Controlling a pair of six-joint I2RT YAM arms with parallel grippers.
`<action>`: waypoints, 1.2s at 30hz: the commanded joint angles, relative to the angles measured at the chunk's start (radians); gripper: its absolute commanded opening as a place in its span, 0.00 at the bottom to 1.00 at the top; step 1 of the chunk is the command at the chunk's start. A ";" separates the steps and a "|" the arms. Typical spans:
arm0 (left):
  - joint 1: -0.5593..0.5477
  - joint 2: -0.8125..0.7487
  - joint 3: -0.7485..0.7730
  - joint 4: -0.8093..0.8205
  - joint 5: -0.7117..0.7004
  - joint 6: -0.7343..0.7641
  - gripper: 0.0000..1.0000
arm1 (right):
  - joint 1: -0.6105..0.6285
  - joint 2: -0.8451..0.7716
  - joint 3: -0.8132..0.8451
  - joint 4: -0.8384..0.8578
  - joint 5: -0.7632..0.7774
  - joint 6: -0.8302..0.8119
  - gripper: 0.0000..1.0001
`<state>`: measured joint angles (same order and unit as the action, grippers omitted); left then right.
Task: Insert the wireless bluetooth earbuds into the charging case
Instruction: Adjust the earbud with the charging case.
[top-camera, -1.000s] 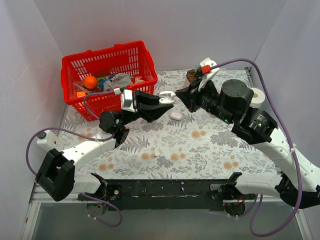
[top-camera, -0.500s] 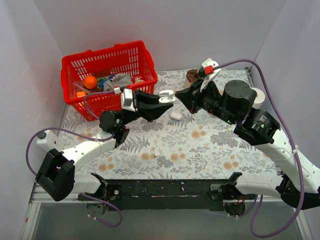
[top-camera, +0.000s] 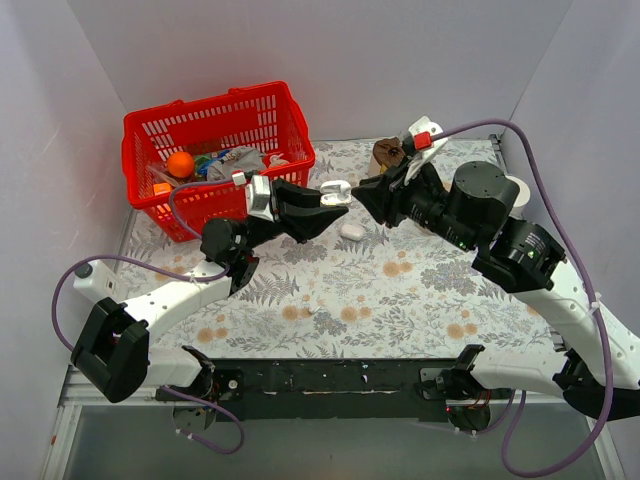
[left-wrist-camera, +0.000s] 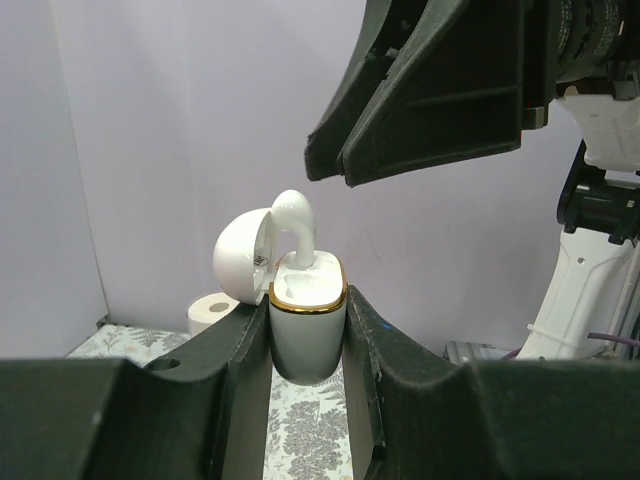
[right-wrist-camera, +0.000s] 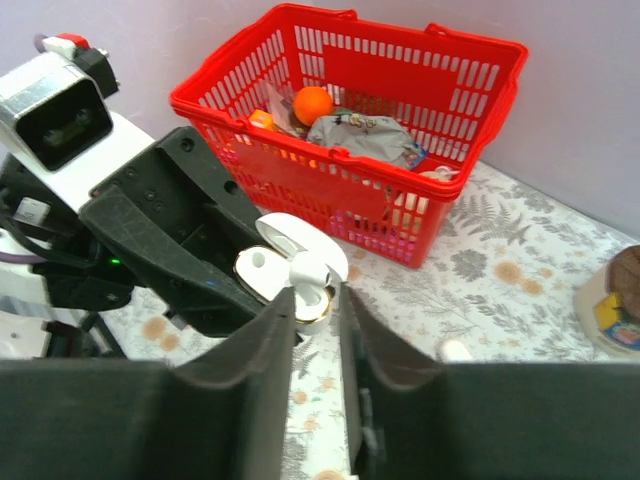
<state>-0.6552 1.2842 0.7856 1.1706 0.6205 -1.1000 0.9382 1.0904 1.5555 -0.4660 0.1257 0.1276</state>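
The case (left-wrist-camera: 307, 340) is small, white and glossy, with rounded corners and a thin gold band round its mouth. Its domed lid (left-wrist-camera: 240, 267) is swung open on the hinge and stands to the left of the body in the left wrist view. The left gripper (top-camera: 328, 203) clamps the case by its two flat sides, one finger (left-wrist-camera: 240, 350) against each. It holds the case in the air above the table (top-camera: 400, 290), off the near right corner of the red basket (top-camera: 215, 150).

In the left wrist view the case's long axis stands upright, mouth upward. From above, the mouth faces right, toward the right gripper (top-camera: 362, 197).

One earbud (left-wrist-camera: 296, 228) stands in the mouth with its stem down in the socket. Its axis runs along the case's, and its rounded head rises well above the gold band and curls toward the lid.

The right gripper's tips are just beside the earbud's head but apart from it. Its fingers (right-wrist-camera: 283, 370) are drawn close together with only a narrow slit between them, and nothing is in the slit.

A small white oval object lies on the table below the two grippers.
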 joint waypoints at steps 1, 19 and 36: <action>-0.003 -0.037 0.038 -0.043 0.016 0.026 0.00 | 0.005 0.014 0.063 0.003 0.054 -0.008 0.41; -0.007 -0.031 0.037 -0.025 0.007 0.035 0.00 | 0.005 0.101 0.121 -0.057 0.098 0.010 0.46; -0.006 -0.031 0.034 0.003 -0.013 0.025 0.00 | 0.005 0.078 0.110 -0.043 0.065 0.026 0.47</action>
<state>-0.6571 1.2842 0.7921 1.1343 0.6273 -1.0725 0.9409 1.1976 1.6306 -0.5343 0.1982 0.1421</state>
